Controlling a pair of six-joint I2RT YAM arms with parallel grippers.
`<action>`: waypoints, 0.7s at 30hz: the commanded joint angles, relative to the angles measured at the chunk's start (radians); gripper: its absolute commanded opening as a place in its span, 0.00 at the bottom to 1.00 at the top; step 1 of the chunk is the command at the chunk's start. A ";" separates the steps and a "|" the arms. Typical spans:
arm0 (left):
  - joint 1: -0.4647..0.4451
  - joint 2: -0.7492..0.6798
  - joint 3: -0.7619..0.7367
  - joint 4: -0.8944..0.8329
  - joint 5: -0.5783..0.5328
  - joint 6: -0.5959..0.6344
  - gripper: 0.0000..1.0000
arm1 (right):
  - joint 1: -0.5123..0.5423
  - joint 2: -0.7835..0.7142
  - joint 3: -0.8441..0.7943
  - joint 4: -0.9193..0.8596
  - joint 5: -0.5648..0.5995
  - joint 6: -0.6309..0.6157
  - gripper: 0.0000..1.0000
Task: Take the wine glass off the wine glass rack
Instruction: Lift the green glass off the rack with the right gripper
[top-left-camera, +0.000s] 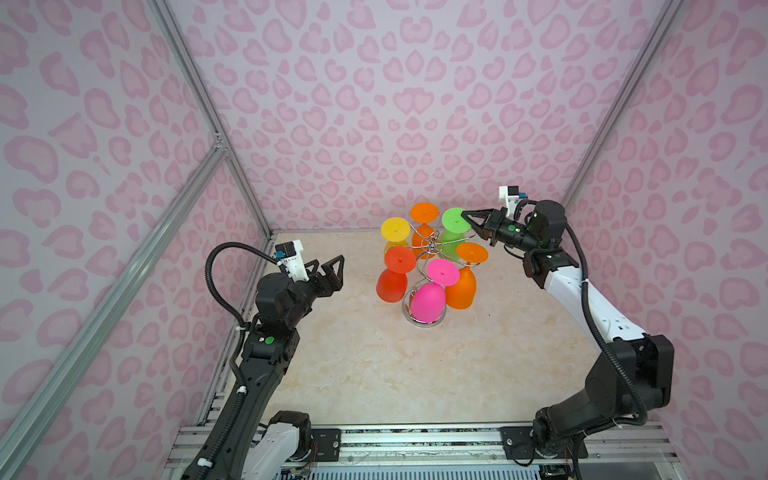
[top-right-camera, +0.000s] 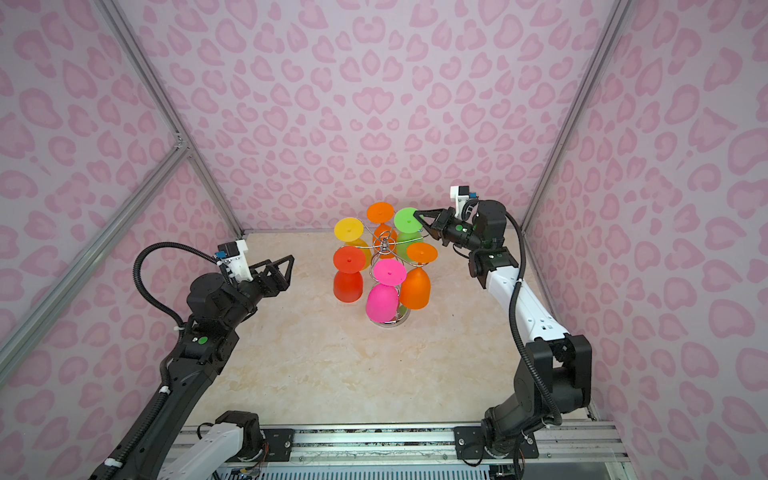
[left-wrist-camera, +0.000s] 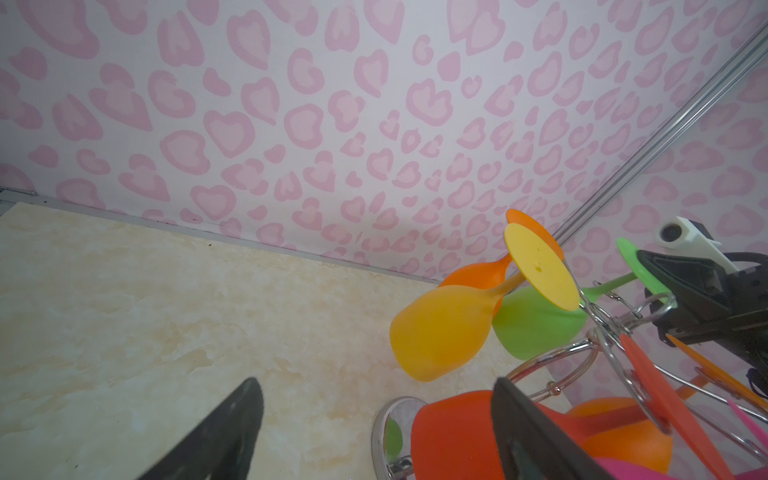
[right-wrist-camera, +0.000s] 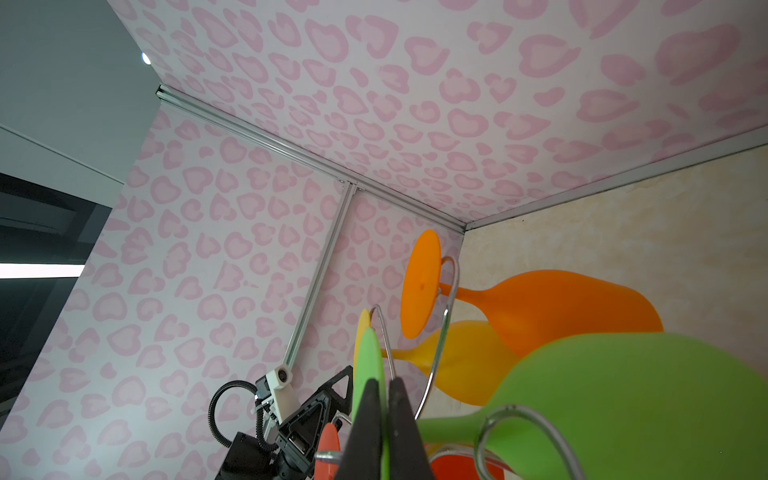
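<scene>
- While you look over the wine glass rack, note that it stands on the counter near the middle, with six glasses hanging from it.
- Crowding the green wine glass are the back orange glass just beside it and the front orange glass on its near side. The yellow glass, red glass and pink glass hang on the other arms.
- A curled chrome arm wraps the green stem, which the right wrist view shows.
- Your target is frosted lime green with a flat round foot and a wide bowl. It hangs on the rack's far right side.
- It hangs upside down: foot on top, bowl mouth toward the counter, long axis roughly vertical.
- Your right gripper has its fingers pressed on the rim of the green foot, pinching it edgewise.
- Your left gripper hovers near the counter's left edge, well apart from the rack, fingers spread and holding nothing.
</scene>
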 joint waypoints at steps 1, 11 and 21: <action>0.000 -0.009 -0.003 -0.002 0.002 0.007 0.88 | -0.004 0.032 0.035 0.018 -0.002 0.003 0.00; 0.000 -0.021 0.002 -0.002 0.022 0.000 0.88 | -0.072 0.061 0.076 0.057 0.020 0.019 0.00; -0.001 -0.004 0.069 0.063 0.147 -0.041 0.88 | -0.171 -0.072 0.047 0.215 0.074 0.082 0.00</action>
